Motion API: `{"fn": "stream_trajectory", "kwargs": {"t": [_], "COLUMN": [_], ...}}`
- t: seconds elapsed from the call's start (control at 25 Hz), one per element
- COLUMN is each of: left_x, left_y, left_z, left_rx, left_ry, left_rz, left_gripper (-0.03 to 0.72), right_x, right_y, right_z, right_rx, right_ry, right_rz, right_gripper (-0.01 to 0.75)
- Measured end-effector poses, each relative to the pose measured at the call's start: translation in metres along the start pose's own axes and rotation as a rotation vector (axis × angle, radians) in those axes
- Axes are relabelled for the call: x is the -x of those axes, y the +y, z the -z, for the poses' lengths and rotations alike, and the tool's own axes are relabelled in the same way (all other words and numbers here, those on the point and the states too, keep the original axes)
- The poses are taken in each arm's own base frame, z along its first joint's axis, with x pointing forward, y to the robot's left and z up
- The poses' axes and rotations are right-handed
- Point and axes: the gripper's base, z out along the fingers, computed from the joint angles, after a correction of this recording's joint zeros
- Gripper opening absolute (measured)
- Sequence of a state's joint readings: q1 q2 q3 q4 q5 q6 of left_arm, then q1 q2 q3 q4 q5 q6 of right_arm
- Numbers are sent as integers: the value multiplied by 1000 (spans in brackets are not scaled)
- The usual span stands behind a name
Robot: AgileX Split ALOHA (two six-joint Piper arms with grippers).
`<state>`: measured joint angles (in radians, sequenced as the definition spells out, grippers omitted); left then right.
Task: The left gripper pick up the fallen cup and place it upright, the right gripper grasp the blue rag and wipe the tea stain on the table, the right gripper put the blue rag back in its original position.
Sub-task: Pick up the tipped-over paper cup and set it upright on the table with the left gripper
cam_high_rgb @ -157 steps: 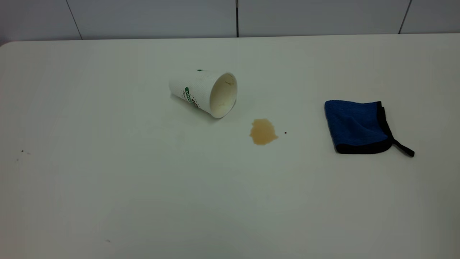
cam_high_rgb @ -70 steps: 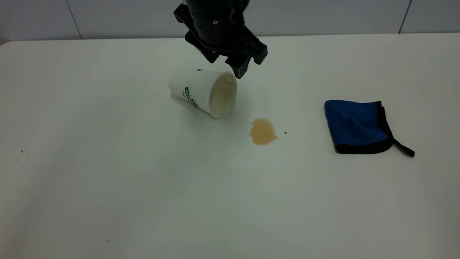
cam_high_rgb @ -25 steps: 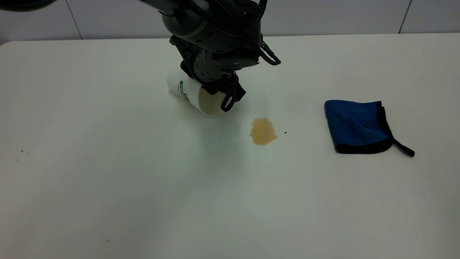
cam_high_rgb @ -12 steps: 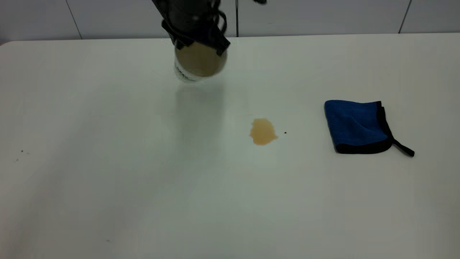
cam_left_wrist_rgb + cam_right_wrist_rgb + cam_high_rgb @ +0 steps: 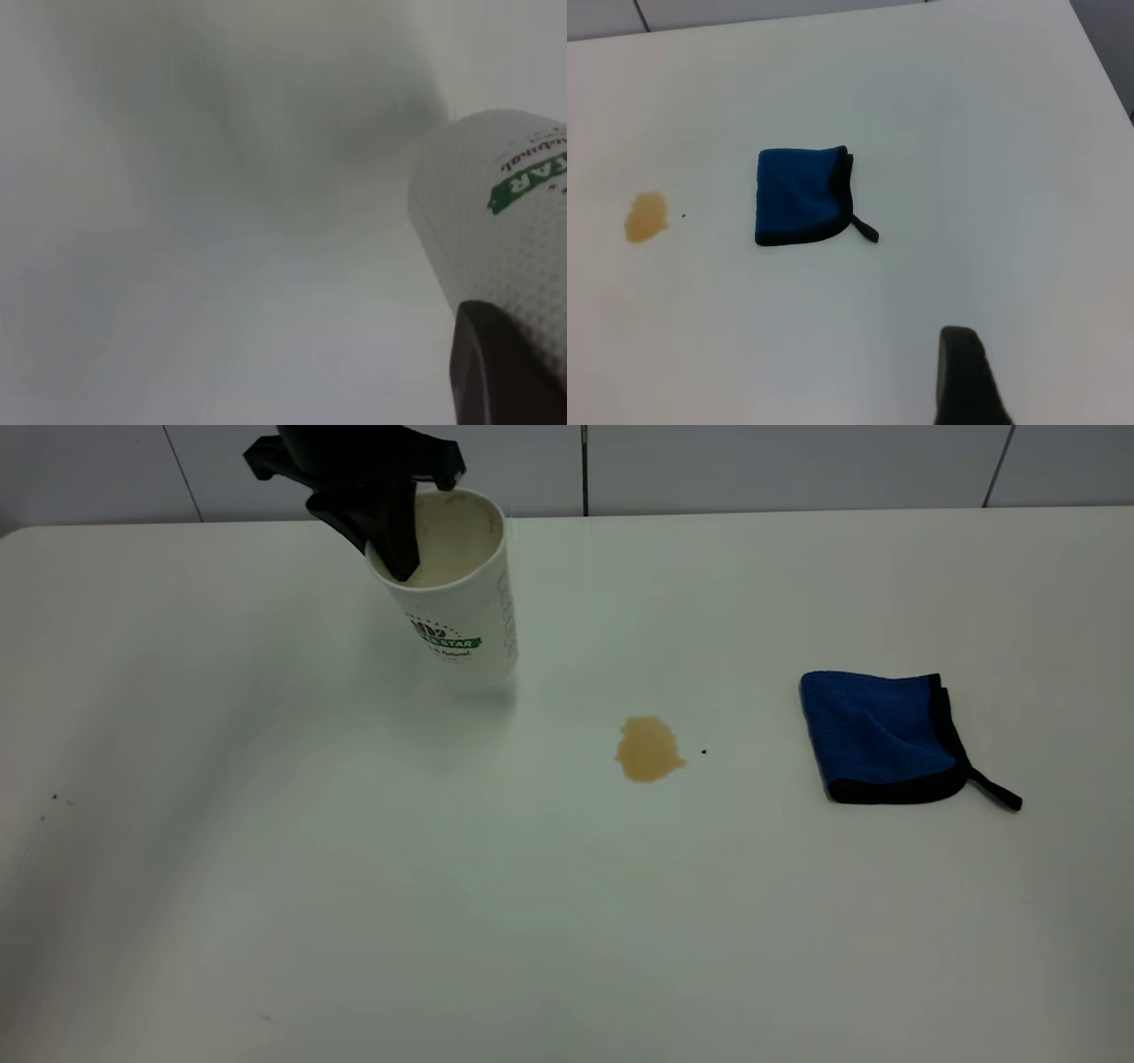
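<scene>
Cup [image 5: 456,593] stands mouth up at the far left-centre of the table [image 5: 354,886], logo facing me; I cannot tell whether its base is fully seated or just above the surface. My left gripper [image 5: 390,531] has its jaws closed on the rim, one finger inside the mouth, the other on the outer wall, as the left wrist view also suggests. Step in hand: uprighting the cup, near complete by my reading. Next move calls for lowering until the base is flat, then opening and lifting straight up so the cup is not tipped. Tea stain [image 5: 649,749] sits unwiped between cup and blue rag [image 5: 881,735]. Right gripper [image 5: 966,376] hangs well short of the rag; jaws part open.
</scene>
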<state>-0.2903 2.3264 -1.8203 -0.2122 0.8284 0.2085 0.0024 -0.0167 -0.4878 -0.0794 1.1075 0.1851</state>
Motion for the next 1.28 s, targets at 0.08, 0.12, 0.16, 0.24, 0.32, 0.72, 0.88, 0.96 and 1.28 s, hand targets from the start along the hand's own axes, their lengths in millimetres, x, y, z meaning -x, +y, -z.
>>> {"fn": "stream_trajectory", "kwargs": {"t": [0.08, 0.12, 0.16, 0.24, 0.32, 0.72, 0.88, 0.96, 1.28], "left_x": [-1, -1, -1, -1, 0, -10, -10, -10, -10], "left_y": [9, 11, 12, 12, 12, 18, 18, 19, 19], "left_z": [2, 2, 2, 2, 1, -39, -42, -45, -47], "left_rx": [-2, -2, -3, -7, -8, -16, -15, -15, -12], "left_ry": [-4, -6, -7, -8, -10, 70, 70, 74, 63], "left_rz": [17, 22, 23, 25, 26, 52, 53, 55, 57], "left_gripper": [4, 4, 4, 4, 4, 5, 13, 26, 199], "right_x": [0, 0, 0, 0, 0, 0, 0, 0, 0], "right_y": [0, 0, 0, 0, 0, 0, 0, 0, 0], "right_z": [0, 0, 0, 0, 0, 0, 0, 0, 0], "right_rx": [0, 0, 0, 0, 0, 0, 0, 0, 0], "right_ry": [0, 0, 0, 0, 0, 0, 0, 0, 0], "right_rz": [0, 0, 0, 0, 0, 0, 0, 0, 0], "right_gripper": [491, 491, 491, 491, 491, 491, 491, 491, 491]}}
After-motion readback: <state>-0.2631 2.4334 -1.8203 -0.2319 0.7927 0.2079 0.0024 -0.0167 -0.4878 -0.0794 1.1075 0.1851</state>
